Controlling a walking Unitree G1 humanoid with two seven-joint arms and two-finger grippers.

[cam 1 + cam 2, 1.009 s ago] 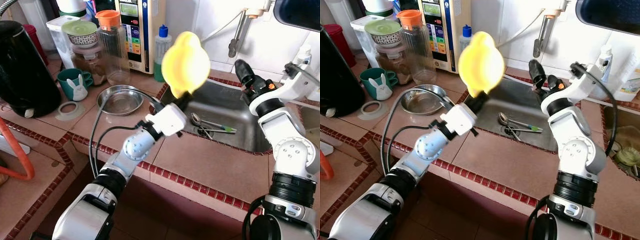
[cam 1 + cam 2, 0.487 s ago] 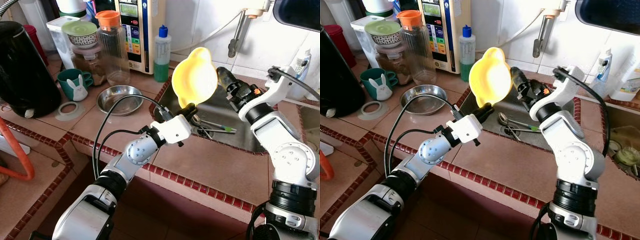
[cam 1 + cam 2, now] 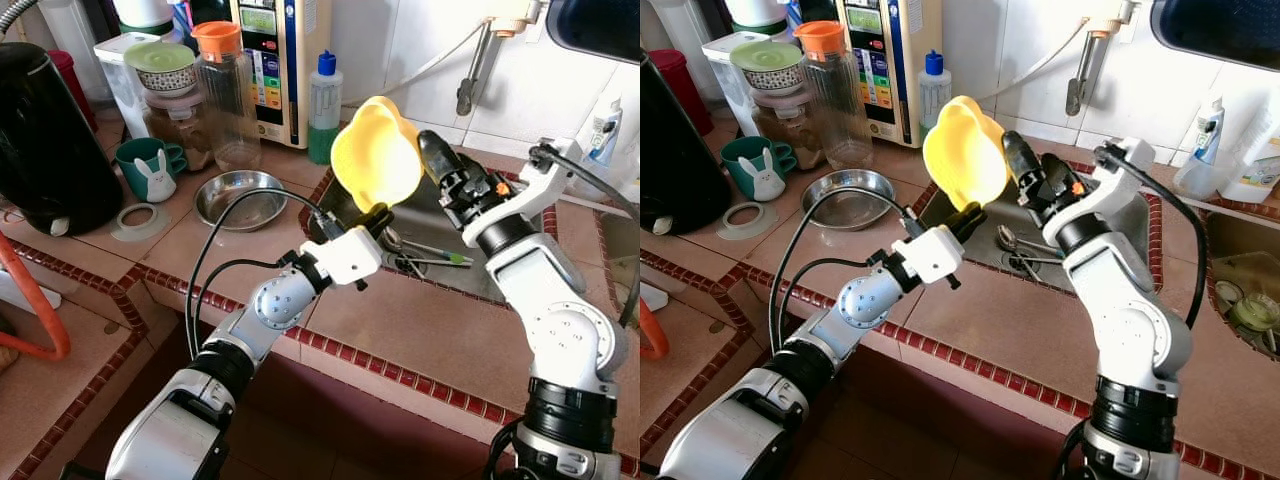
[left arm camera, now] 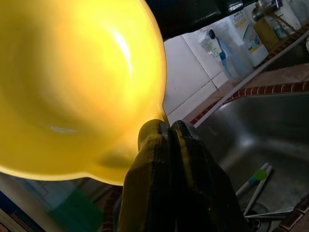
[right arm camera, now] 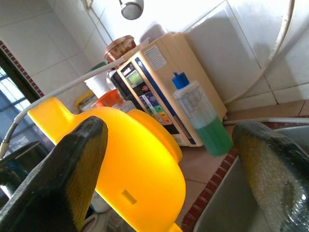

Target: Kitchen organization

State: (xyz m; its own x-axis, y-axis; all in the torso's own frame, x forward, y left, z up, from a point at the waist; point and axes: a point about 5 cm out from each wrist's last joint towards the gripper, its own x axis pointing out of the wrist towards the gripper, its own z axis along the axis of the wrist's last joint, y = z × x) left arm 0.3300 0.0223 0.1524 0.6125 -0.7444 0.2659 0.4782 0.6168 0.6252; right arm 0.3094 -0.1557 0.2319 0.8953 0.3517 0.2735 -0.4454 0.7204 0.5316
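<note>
Nearest the camera, the left gripper (image 3: 377, 212) holds the yellow bowl (image 3: 375, 155) up over the front edge of the sink (image 3: 500, 285), its jaws clamped together on the bowl's lower rim. Over the past second the bowl has stayed roughly in place and turned, so its hollow now faces the robot's left and its back faces the right gripper (image 3: 440, 178). That gripper has come in from beside the far sink edge and now stands just behind the bowl with its jaws wide apart, one finger (image 5: 72, 164) on each side of it in the right wrist view; whether a finger touches the bowl yet cannot be told. This reads as a handover from left to right about to close, likely before the bowl goes into the sink or elsewhere. In the basin below lie a spoon (image 3: 392, 238) and a green-tipped utensil (image 3: 440, 257), which could be struck if the bowl is lowered there. On the left of the tabletop sit a steel dish (image 3: 240, 199), a rabbit mug (image 3: 150, 170) and a black kettle (image 3: 45, 140). Farther back stand a jar (image 3: 222, 90) with an orange lid, a green soap bottle (image 3: 322, 105) and a water purifier (image 3: 275, 60) against the tiled wall.
</note>
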